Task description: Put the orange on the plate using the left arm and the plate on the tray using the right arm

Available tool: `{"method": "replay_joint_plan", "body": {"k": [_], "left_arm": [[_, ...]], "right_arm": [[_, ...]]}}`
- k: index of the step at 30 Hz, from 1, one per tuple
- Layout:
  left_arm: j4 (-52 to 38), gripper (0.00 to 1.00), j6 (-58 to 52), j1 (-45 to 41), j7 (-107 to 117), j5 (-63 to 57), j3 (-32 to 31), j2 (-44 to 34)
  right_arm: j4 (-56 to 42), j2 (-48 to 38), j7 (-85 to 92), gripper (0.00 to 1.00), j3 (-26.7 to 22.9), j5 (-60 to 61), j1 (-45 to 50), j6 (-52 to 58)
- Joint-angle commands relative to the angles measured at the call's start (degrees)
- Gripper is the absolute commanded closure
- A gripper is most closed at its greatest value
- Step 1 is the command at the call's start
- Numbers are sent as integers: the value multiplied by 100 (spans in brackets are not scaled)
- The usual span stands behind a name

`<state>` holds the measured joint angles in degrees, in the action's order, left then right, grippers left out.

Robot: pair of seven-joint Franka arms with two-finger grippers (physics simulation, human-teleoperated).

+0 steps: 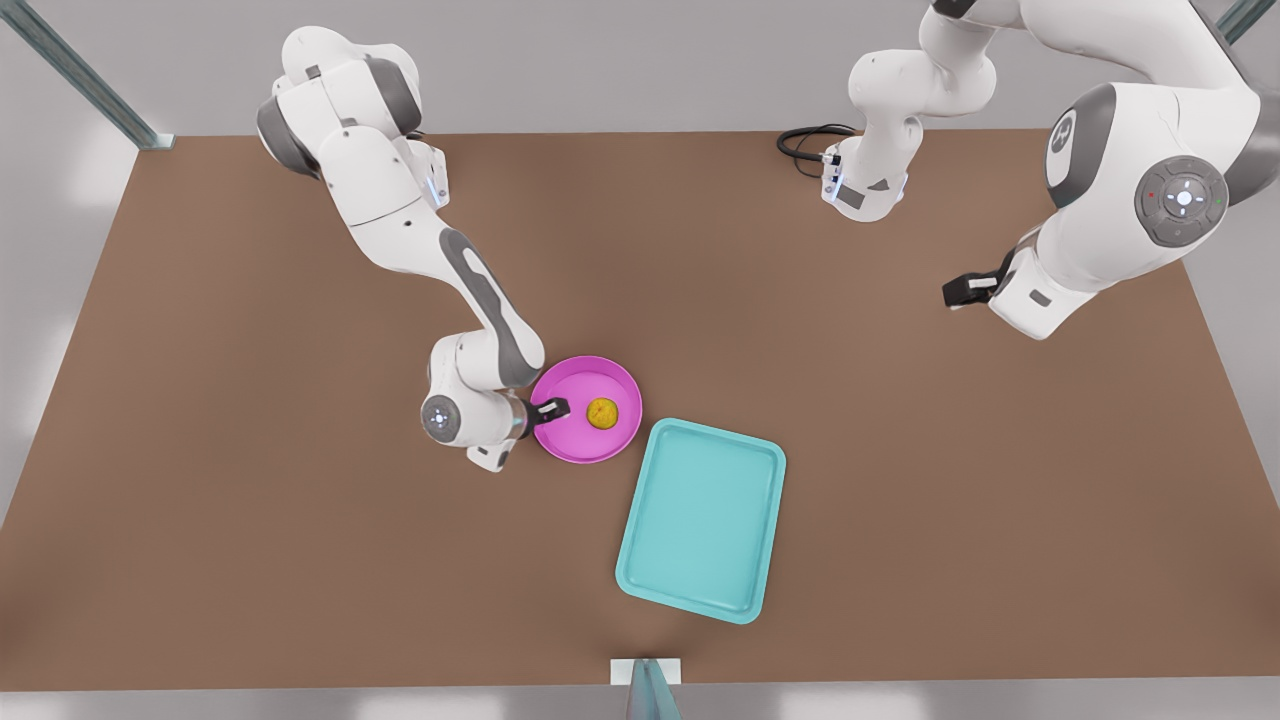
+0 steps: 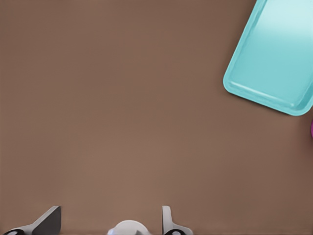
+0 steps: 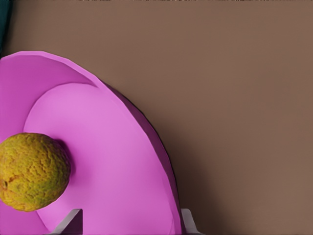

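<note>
The orange [image 1: 601,412] [image 3: 32,171], small with bumpy yellow skin, lies inside the round pink plate [image 1: 585,385] [image 3: 112,147] near the table's middle. The plate rests on the table, just off the far corner of the teal tray [image 1: 700,520] [image 2: 274,54], on the front view's left of it. My right gripper [image 1: 557,408] [image 3: 131,220] is open and straddles the plate's rim on the side away from the tray, one finger inside and one outside. My left gripper [image 1: 962,290] [image 2: 110,215] waits open and holding nothing, raised at the front view's right.
The brown table [image 1: 300,560] spreads wide around the tray and plate. A black cable [image 1: 805,140] loops at the back edge near an arm base. A small white bracket [image 1: 645,672] sits at the front edge.
</note>
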<state>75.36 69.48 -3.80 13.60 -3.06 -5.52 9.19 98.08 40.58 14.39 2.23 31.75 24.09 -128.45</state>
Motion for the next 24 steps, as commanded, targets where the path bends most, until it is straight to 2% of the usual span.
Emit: {"method": "replay_joint_plan", "body": {"k": [1, 5, 10, 14, 16, 18, 24], "left_arm": [[-4, 0, -40, 2, -560, -2, -1, -5], [-4, 0, -40, 2, -560, -11, -1, 4], [-4, 0, -40, 11, -569, -2, -1, 21], [-4, 0, -40, 11, -578, -2, -1, 21], [-4, 0, -40, 11, -578, -2, 8, 21], [-4, 0, -40, 11, -578, -2, 8, 21], [-162, 0, -49, 11, -578, -11, 8, 57]], "right_arm": [[-8, 3, 38, 29, 23, 7, 0, -101], [-122, 170, 38, 29, 40, 7, 0, -83], [-210, 187, 11, 38, 75, 7, 0, -13], [-219, 187, -15, 56, 84, 15, 0, -4], [-219, 187, -15, 70, 84, 15, 0, -4], [-219, 187, -6, 78, 84, 15, 0, -4], [-254, 73, 20, 79, 84, 15, 0, 241]]}}
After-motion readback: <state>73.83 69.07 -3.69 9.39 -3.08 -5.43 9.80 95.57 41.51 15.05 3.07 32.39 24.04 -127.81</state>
